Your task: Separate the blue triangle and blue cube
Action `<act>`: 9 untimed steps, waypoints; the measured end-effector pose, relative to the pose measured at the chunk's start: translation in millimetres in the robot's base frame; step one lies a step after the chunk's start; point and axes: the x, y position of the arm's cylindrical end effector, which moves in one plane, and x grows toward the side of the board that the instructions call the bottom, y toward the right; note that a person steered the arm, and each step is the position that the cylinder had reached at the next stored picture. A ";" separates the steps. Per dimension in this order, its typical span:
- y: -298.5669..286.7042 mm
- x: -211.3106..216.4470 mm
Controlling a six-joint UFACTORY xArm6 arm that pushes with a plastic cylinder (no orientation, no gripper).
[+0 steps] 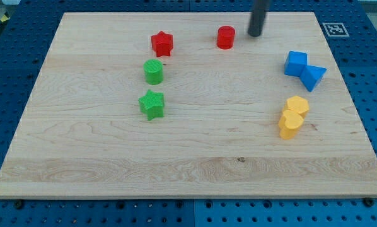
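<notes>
The blue cube (295, 64) and the blue triangle (313, 77) sit touching each other near the view's right edge of the wooden board (188, 157), the triangle to the lower right of the cube. My tip (255, 34) is near the view's top, up and to the left of the blue pair and just right of the red cylinder (226, 37). It touches no block.
A red star (162, 43) lies at the top left of centre. A green cylinder (153, 72) and a green star (152, 104) lie below it. Two yellow blocks (293, 115) sit touching below the blue pair.
</notes>
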 end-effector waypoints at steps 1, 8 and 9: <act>63.1 9.3; 81.7 142.9; 80.7 138.9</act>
